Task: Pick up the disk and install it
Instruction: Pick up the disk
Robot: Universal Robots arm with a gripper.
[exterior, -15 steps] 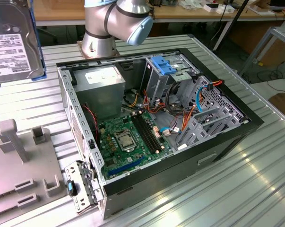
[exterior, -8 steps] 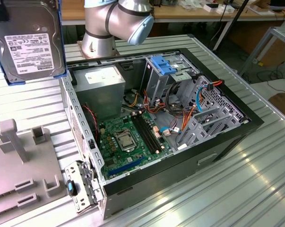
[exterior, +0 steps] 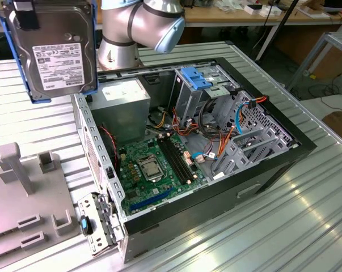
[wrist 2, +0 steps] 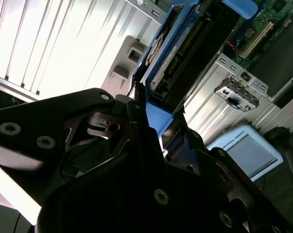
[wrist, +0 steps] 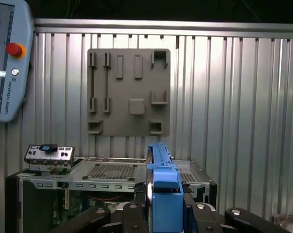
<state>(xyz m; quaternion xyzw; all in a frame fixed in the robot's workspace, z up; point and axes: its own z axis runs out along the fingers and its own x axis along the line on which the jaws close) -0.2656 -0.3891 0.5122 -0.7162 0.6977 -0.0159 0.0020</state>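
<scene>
The disk (exterior: 54, 48), a dark grey drive with a white label in a bright blue frame, hangs upright in the air at the exterior view's upper left, above the table and to the left of the open computer case (exterior: 284, 133). A black finger (exterior: 24, 16) presses on the disk's upper part. In the first wrist view my gripper (wrist: 161, 208) is shut on the disk's blue frame (wrist: 158, 170), seen edge-on. The second wrist view shows the disk (wrist 2: 178, 53) edge-on, reaching out past the gripper's black body (wrist 2: 136, 160).
The case lies open with its green motherboard (exterior: 153, 164), loose cables and a metal bay topped by a blue ribbed clip (exterior: 196, 79). A grey fixture plate (exterior: 23, 198) with raised blocks lies left of the case. The arm (exterior: 136, 28) stands behind. A teach pendant (wrist: 5, 58) rests on the ribbed table.
</scene>
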